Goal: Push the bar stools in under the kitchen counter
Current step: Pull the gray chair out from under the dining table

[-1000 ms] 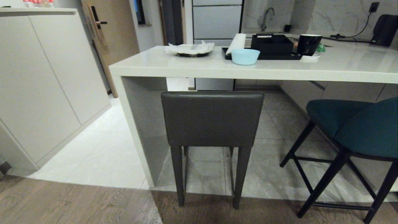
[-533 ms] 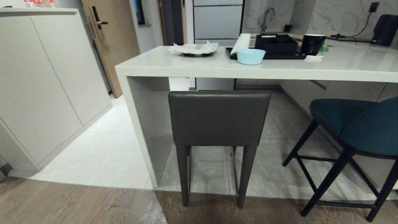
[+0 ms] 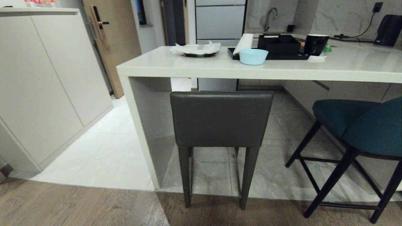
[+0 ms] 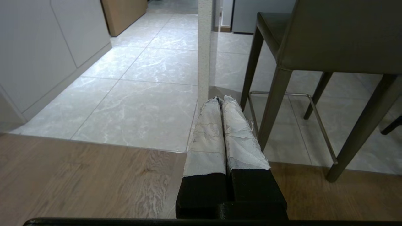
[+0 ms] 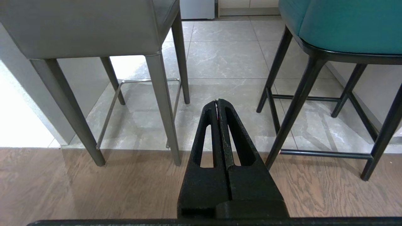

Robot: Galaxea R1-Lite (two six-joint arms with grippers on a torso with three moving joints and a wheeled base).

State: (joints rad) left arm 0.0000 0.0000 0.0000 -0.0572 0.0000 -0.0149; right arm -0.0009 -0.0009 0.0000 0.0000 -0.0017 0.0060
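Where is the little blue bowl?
In the head view, the blue bowl sits on the kitchen counter, beside the black tray, above the grey stool.

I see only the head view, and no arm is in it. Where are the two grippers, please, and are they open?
Observer: The left gripper is shut and empty. It hangs low over the wood floor, near the grey stool.
Operator: And the right one?
Observer: The right gripper is also shut and empty. It points at the gap between the grey stool's legs and the teal stool.
Operator: Does the grey stool have a footrest? I cannot see one.
Observer: Yes, a thin metal footrest bar runs between its legs, low down.
Operator: Does either gripper touch a stool?
Observer: No, both are apart from the stools.
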